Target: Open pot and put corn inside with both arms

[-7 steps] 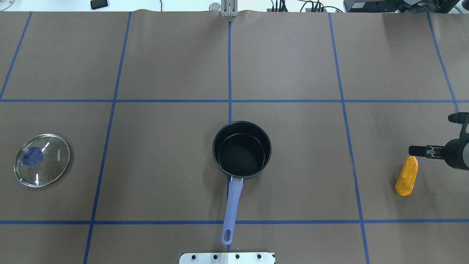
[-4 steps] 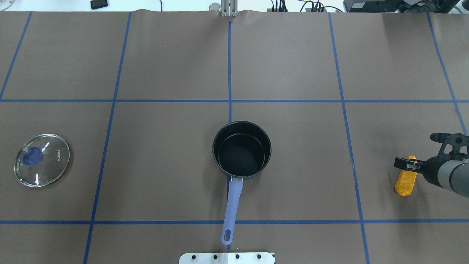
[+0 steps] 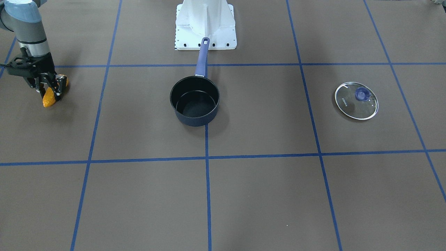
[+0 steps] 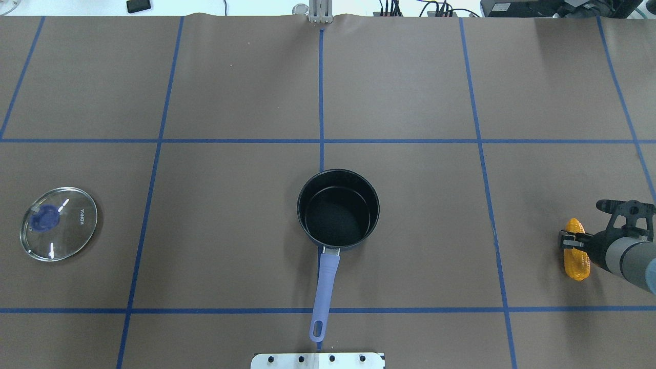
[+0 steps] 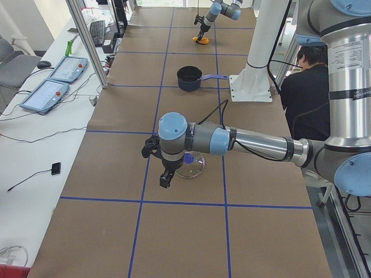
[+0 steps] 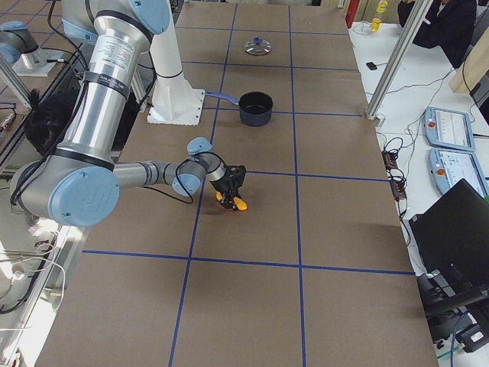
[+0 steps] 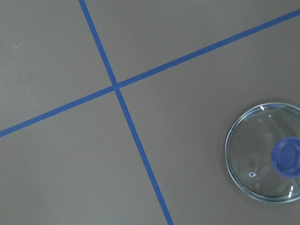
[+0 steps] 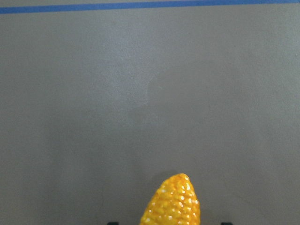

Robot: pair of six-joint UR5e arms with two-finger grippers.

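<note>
The dark-blue pot (image 4: 377, 207) stands open and empty at the table's middle, its periwinkle handle (image 4: 327, 279) pointing toward the robot base. The orange-yellow corn (image 4: 577, 262) lies on the table at the far right. My right gripper (image 4: 570, 240) is down over it, the fingers closed on its middle; in the front view the gripper (image 3: 51, 89) straddles the corn (image 3: 48, 98). The corn's tip (image 8: 172, 201) shows in the right wrist view. My left gripper (image 5: 164, 176) hangs over the table beside the lid; I cannot tell if it is open or shut.
The round glass lid (image 4: 58, 223) with a blue knob lies flat at the far left, also in the left wrist view (image 7: 267, 152). The white base block (image 3: 205, 24) stands behind the pot's handle. Blue tape lines grid the brown table cover.
My right gripper has come down onto the corn and closed on it. The corn has turned more upright in the overhead view and shifted slightly right. Pot and lid have not moved.
</note>
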